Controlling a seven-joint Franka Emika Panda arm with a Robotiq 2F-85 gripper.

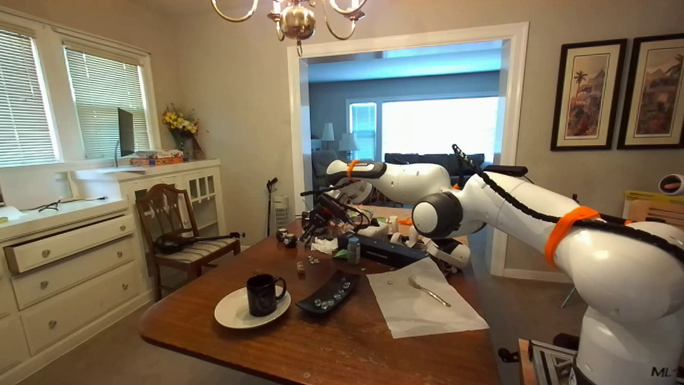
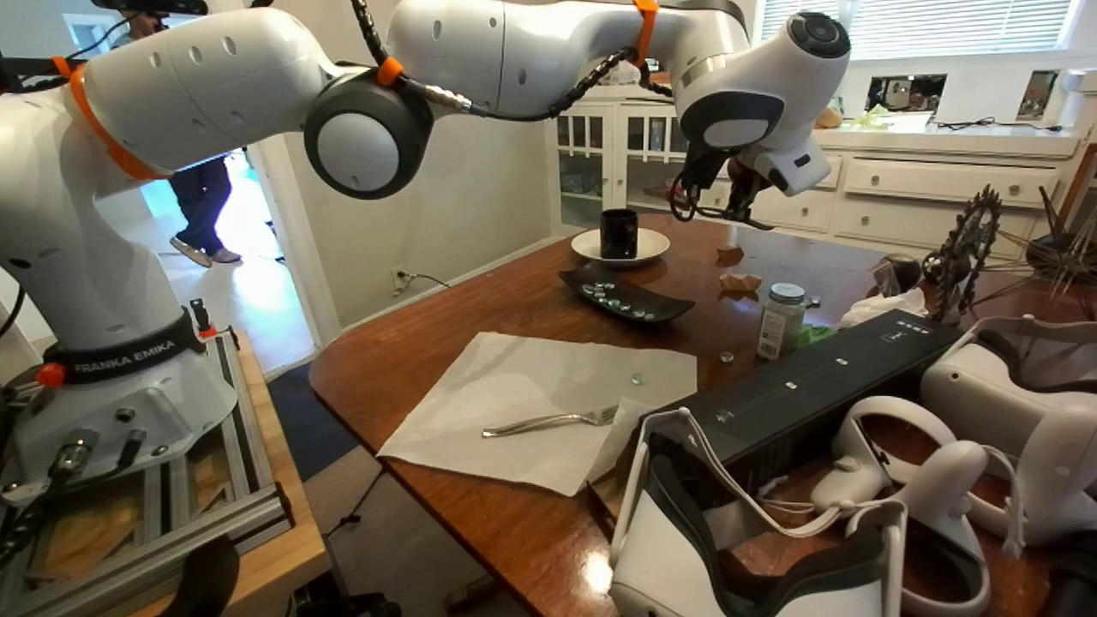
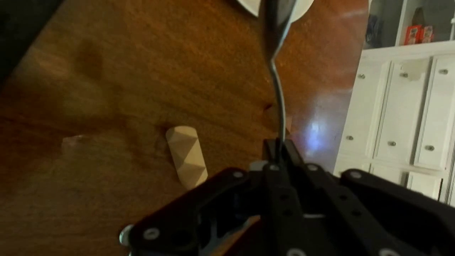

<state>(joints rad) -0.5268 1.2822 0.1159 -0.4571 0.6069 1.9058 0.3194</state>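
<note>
we have the gripper [image 3: 279, 151] closed on a spoon [image 3: 278, 85], pinching the end of its handle, so nearly all of it reaches out ahead of the jaws. that grip looks chosen to leave the bowl free and well clear, and the thin handle would explain why the jaws stand almost together. in an exterior view we see them raised above the table [image 2: 386, 368]; we cannot make out the spoon clearly there, only from the wrist. beneath the jaws and off to one side lies a wooden block [image 3: 187, 156], flat and apart from both jaws and spoon. straight ahead is the plate [image 1: 230, 310]; in the wrist view the spoon overlaps its edge, though we cannot tell how near they are. the mug [image 1: 262, 297] stands upright on it, probably using it as a saucer. also ahead of the jaws, but over on the block's side, sits the tray [image 1: 327, 289], holding glass gems [image 1: 318, 302]; its raised edges presumably stop them from straying. farther from the jaws, toward the robot's base [image 2: 120, 403], we find a fork [image 2: 548, 422] resting on a white sheet [image 2: 480, 386], which perhaps guards the table from scratches. roughly behind the jaws, opposite the plate, a jar [image 2: 780, 321] stands upright just beside a long dark box [image 2: 840, 381], maybe tucked there to be safe from knocks.
</note>
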